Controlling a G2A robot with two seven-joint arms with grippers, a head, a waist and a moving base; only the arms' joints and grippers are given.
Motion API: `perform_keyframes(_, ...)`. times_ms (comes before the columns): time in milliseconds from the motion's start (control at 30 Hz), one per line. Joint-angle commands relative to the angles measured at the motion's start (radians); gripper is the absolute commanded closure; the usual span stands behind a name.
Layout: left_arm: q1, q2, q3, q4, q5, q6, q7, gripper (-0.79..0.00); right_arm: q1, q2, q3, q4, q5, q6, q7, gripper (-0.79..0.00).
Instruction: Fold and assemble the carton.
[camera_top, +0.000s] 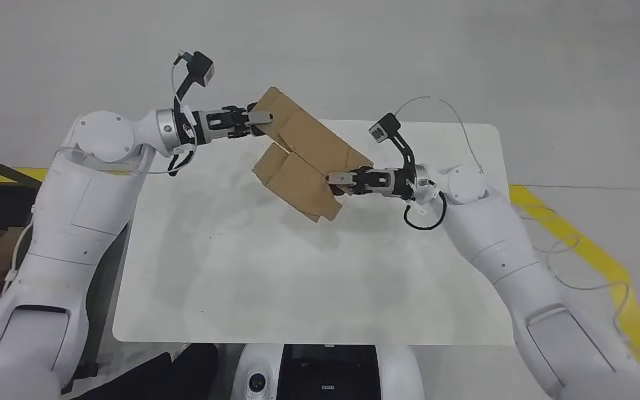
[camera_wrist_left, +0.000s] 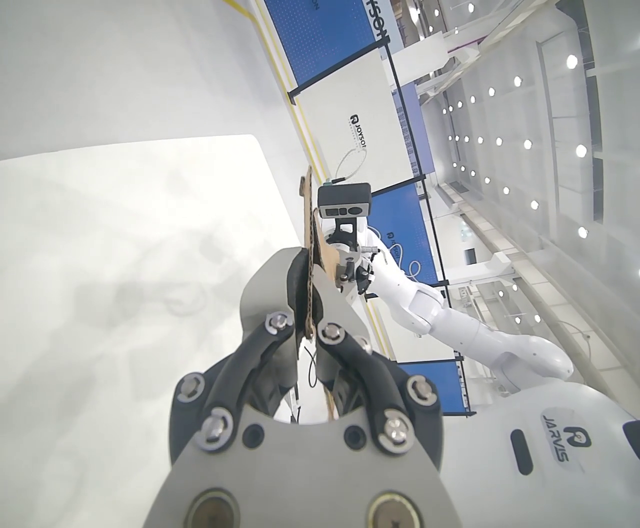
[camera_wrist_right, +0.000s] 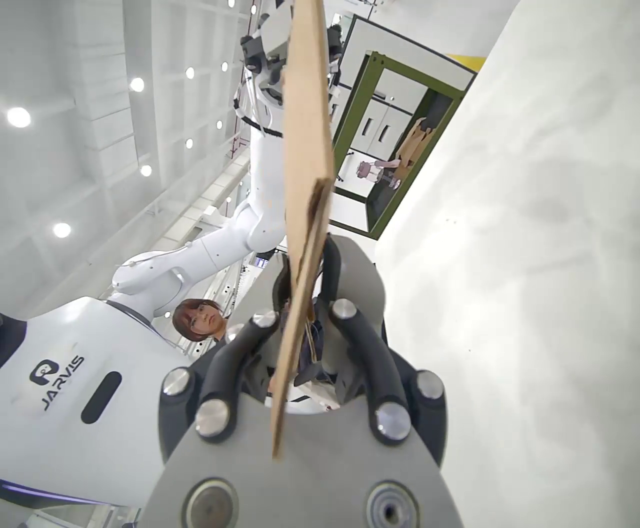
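While the flat brown carton (camera_top: 305, 150) is held over the far part of the white table (camera_top: 300, 290), in the upper middle of the top view, it is gripped at one end and about to be gripped at the other. The left gripper (camera_top: 262, 118) is clamped on the carton's upper left corner, its arm raised steeply from the lower left corner of the frame and bent to run almost level at the gripper. The right gripper (camera_top: 337, 180) is closing on the lower right edge, its arm bent at the elbow and brought in from the right side. The carton's panels are laid out in a slanted band from upper left to lower right.

In the left wrist view the carton (camera_wrist_left: 327, 256) is seen edge-on and is pinched between the two fingers (camera_wrist_left: 299, 292) of the left gripper (camera_wrist_left: 310, 280). Beyond it the right gripper (camera_wrist_left: 350, 272) is seen on the same sheet. Lettering is carried by a white panel (camera_wrist_left: 350, 100) set among blue ones behind the table (camera_wrist_left: 125, 225).

In the right wrist view the carton (camera_wrist_right: 305, 125) is again seen edge-on, between the fingers of the right gripper (camera_wrist_right: 305, 270) beside the table (camera_wrist_right: 525, 250). A green-framed cabinet (camera_wrist_right: 372, 215) is seen behind, with brown cardboard pieces (camera_wrist_right: 412, 142) leaned inside it.
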Motion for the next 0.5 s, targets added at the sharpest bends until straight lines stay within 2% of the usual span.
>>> perform_keyframes(0, 0.000, -0.001, -0.001, 0.000, 0.002, 0.001, -0.002, 0.000, -0.002, 0.001, 0.003, -0.004, 0.010, 0.004, 0.004, 0.000)
perform_keyframes(167, -0.001, -0.003, -0.002, 0.002, 0.003, 0.004, -0.008, 0.000, -0.006, 0.004, 0.009, -0.012, 0.026, 0.016, 0.016, 0.000)
perform_keyframes(200, -0.002, -0.004, -0.003, 0.003, 0.003, 0.004, -0.009, -0.105, -0.007, 0.004, 0.011, -0.012, 0.029, 0.017, 0.017, 0.000)
perform_keyframes(233, -0.002, -0.004, -0.003, 0.003, 0.002, 0.004, -0.011, -0.674, -0.008, 0.005, 0.012, -0.011, 0.032, 0.019, 0.019, 0.000)
perform_keyframes(267, -0.003, -0.005, -0.004, 0.003, 0.000, 0.005, -0.015, -0.785, -0.008, 0.005, 0.014, -0.011, 0.035, 0.020, 0.020, 0.000)
perform_keyframes(467, 0.014, -0.004, -0.041, 0.000, -0.031, -0.033, 0.020, -0.785, -0.002, 0.004, 0.026, 0.029, 0.036, 0.013, 0.013, 0.000)
